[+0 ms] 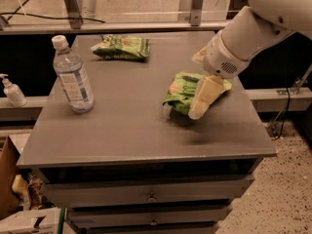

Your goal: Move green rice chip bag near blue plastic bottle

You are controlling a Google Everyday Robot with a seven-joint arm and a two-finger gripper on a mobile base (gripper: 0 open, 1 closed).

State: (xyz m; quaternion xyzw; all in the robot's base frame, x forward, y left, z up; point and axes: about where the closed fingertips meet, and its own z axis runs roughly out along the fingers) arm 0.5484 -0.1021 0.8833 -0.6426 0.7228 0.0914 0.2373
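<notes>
The green rice chip bag lies on the grey table, right of centre. It is bright green and crinkled, and my gripper covers its right part. My gripper hangs from the white arm coming in from the upper right, and sits right over the bag. The blue plastic bottle stands upright near the table's left edge, well apart from the bag, with a white cap and a blue-and-white label.
A flatter, duller green bag lies at the table's back edge. A small white pump bottle stands on a lower ledge to the left. Drawers sit under the table top. A cardboard box is at the lower left.
</notes>
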